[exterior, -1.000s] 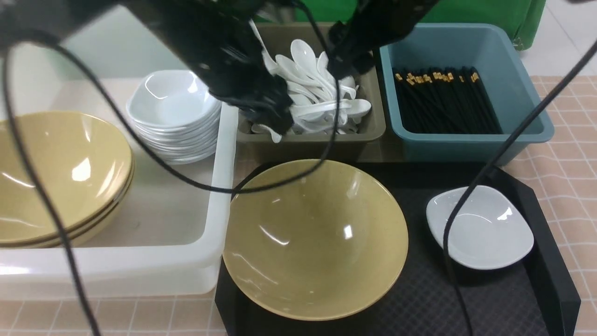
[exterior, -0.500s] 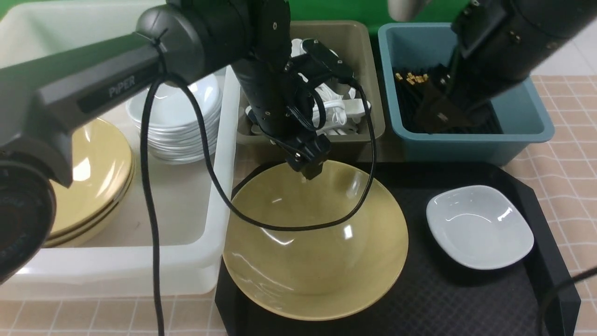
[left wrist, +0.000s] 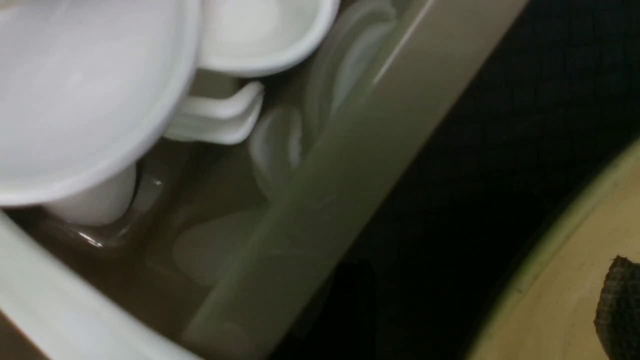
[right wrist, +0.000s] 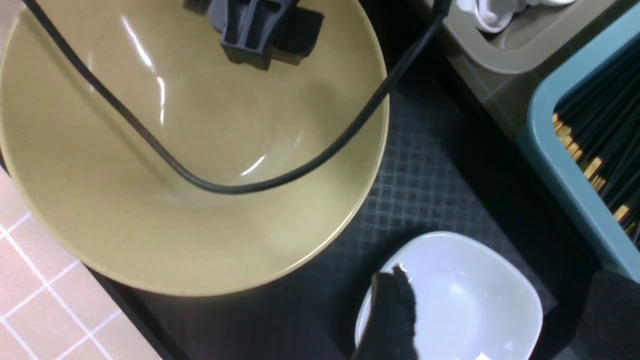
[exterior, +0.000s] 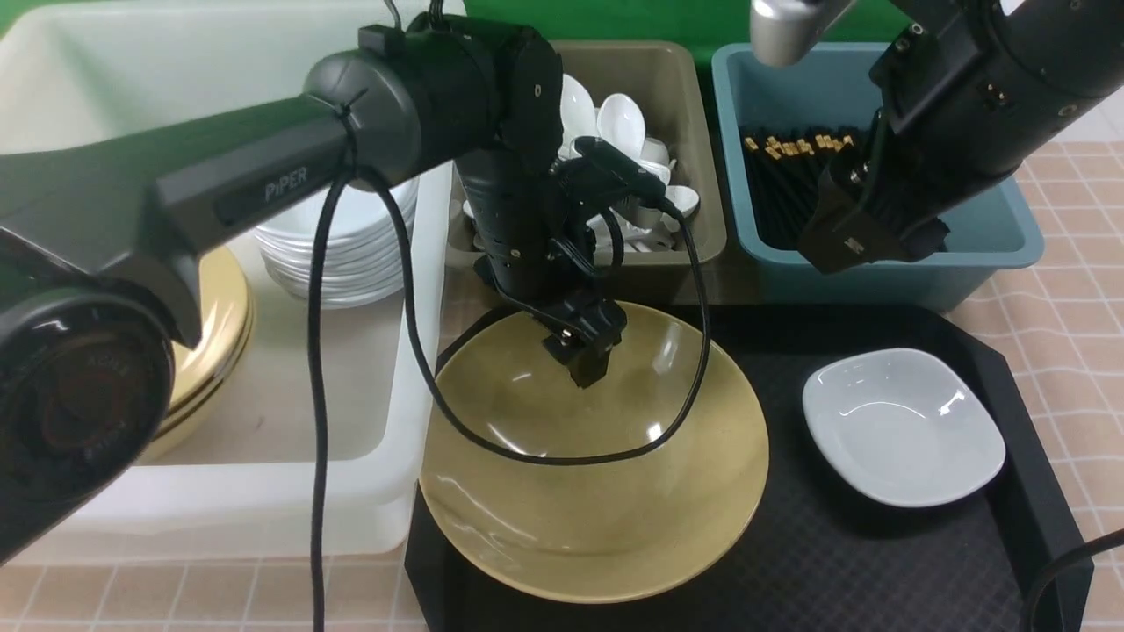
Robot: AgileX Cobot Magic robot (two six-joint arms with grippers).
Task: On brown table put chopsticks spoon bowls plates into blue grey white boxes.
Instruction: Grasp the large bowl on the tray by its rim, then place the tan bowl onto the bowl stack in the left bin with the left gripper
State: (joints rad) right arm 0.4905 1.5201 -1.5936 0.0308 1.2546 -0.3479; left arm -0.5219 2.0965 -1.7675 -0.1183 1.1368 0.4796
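Currently bowl (exterior: 597,509) and plate (exterior: 904,430) sit on the black tray (exterior: 790,562); your left tool (exterior: 584,355) hangs at the bowl's far rim, likely for a pinch, right tool (exterior: 843,244) above plate, both widths unreadable.

Glossy mustard-yellow round bowl (exterior: 597,491), faintly speckled. Small glossy white rounded-square dish (exterior: 904,430). Black tray (exterior: 834,562), embossed with small squares. Teal-blue plastic bin (exterior: 878,263): thin black chopsticks (exterior: 781,184), gold ends. Olive-grey plastic bin (exterior: 676,96): glossy white spoons (exterior: 623,118). Translucent white tub (exterior: 263,500). Bench cloth (exterior: 1071,290): pinkish-tan, thin white grid.
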